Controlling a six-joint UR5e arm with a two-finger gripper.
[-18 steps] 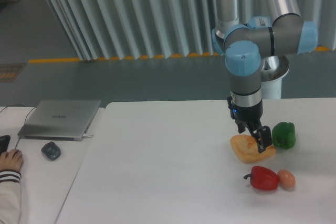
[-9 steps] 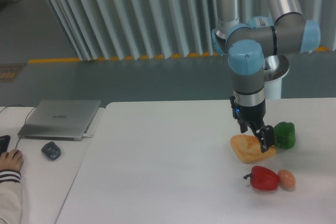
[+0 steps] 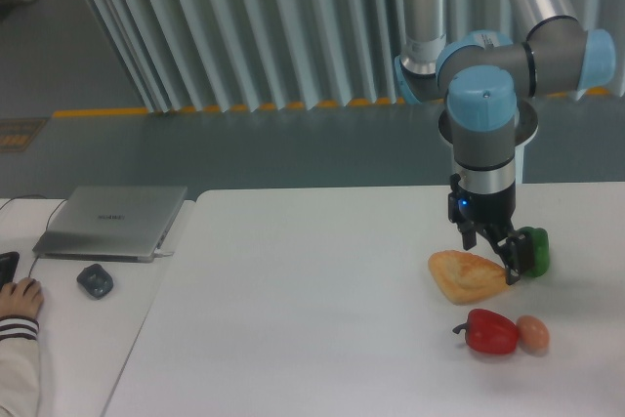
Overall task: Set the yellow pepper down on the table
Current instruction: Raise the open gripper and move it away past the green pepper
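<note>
The gripper (image 3: pixel 510 263) is hanging well above the table (image 3: pixel 312 319), between the bread pastry (image 3: pixel 467 275) and the green pepper (image 3: pixel 534 249); its fingers are apart. The red pepper (image 3: pixel 491 331) is touching the egg (image 3: pixel 532 332). No yellow pepper is showing.

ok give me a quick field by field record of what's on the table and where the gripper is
table: white, holds four food items
bread: flat, tan-orange, right side
green pepper: right of the bread, partly hidden by the gripper
red pepper: in front of the bread
egg: touching the red pepper's right side
yellow pepper: not visible
gripper: well above the table, between bread and green pepper; open
</note>
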